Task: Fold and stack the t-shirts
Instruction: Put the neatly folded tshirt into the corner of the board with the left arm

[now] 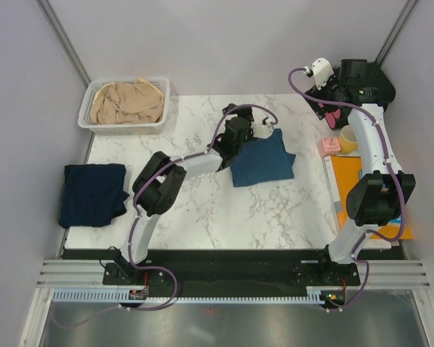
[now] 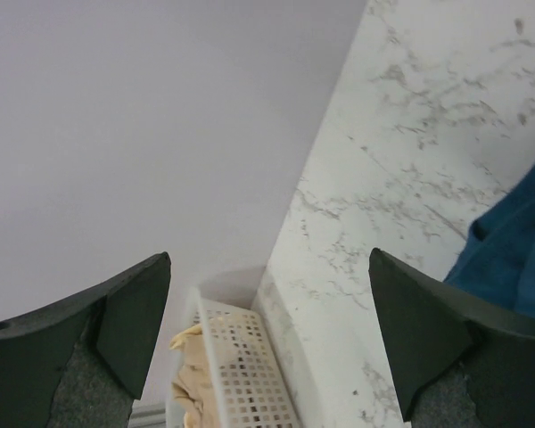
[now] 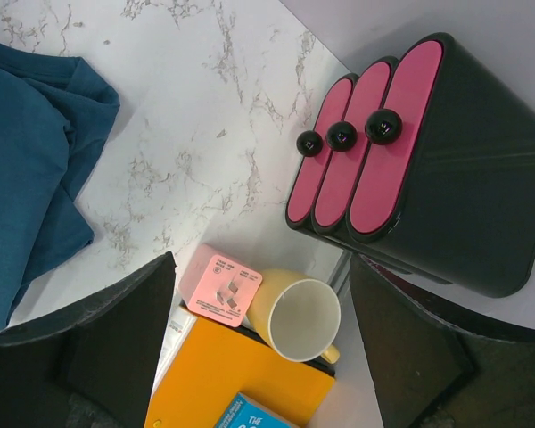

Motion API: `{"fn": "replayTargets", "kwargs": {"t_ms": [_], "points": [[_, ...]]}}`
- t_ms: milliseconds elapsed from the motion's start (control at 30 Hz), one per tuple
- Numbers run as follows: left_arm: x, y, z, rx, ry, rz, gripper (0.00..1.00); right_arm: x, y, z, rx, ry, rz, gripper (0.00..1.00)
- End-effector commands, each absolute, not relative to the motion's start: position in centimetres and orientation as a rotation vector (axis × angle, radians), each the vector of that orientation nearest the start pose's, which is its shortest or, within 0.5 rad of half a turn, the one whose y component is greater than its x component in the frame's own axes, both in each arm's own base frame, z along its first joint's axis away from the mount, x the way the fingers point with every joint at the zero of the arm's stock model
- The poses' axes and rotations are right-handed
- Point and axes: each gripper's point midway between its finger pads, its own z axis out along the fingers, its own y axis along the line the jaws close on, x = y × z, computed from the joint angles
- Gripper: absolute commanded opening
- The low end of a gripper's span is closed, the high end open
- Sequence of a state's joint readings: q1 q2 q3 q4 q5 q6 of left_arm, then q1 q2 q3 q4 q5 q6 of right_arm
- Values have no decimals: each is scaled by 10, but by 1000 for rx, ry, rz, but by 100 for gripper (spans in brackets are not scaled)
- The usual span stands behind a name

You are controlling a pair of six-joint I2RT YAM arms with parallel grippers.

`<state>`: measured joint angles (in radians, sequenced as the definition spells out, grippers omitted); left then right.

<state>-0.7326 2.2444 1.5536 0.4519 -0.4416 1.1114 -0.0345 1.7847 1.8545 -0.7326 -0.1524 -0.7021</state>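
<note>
Our left hand (image 2: 269, 267) and right hand (image 3: 263, 263) hang wide open and empty, so pinching only one layer of the rumpled blue shirt (image 1: 264, 160) in the middle of the surface (image 1: 202, 210) could pull its fold apart.

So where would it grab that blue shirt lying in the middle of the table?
Probably at the far corner of the teal-blue shirt, coming in nearly sideways. It lies flat on the marble table, so only a thin edge can be pinched. That slightly bunched corner sits right beside the left gripper, whose jaws are open.
</note>
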Motion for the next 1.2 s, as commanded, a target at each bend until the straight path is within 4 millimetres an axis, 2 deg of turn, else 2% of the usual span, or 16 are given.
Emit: {"fn": "replayTargets", "kwargs": {"t_ms": [0,33,67,100,133,167,200,267,367,467,567,633,667,867,1167], "points": [[487,-366,258,1127,1282,497,100,491,-15,289,-785,2031,-245,86],[475,-372,250,1155,1303,467,100,489,-16,287,-794,2033,-251,87],[449,-389,231,1217,1344,406,100,489,-16,288,-794,2031,-257,87],[434,-391,212,1255,1382,392,100,489,-18,287,-797,2033,-265,87],[420,-396,204,1253,1417,352,99,489,-18,286,-807,2031,-272,87],[396,-411,193,1297,1419,314,100,488,-18,285,-812,2033,-275,87],[384,-409,174,1330,1457,322,100,488,-19,283,-816,2036,-280,87],[358,-422,159,1332,1513,250,100,487,-20,282,-831,2034,-288,87],[331,-427,139,1351,1621,165,100,486,-21,279,-851,2035,-298,88],[319,-427,121,1354,1686,157,100,486,-23,278,-873,2031,-312,88],[318,-419,97,1354,1737,201,100,486,-22,276,-876,2035,-310,88],[317,-419,89,1336,1755,188,100,487,-20,276,-876,2028,-300,88],[313,-418,77,1359,1771,175,100,487,-20,275,-873,2031,-295,88],[306,-417,41,1367,1831,158,100,490,-18,275,-864,2027,-286,88],[301,-439,27,1381,1815,93,100,492,-17,269,-857,2038,-271,88]]}}
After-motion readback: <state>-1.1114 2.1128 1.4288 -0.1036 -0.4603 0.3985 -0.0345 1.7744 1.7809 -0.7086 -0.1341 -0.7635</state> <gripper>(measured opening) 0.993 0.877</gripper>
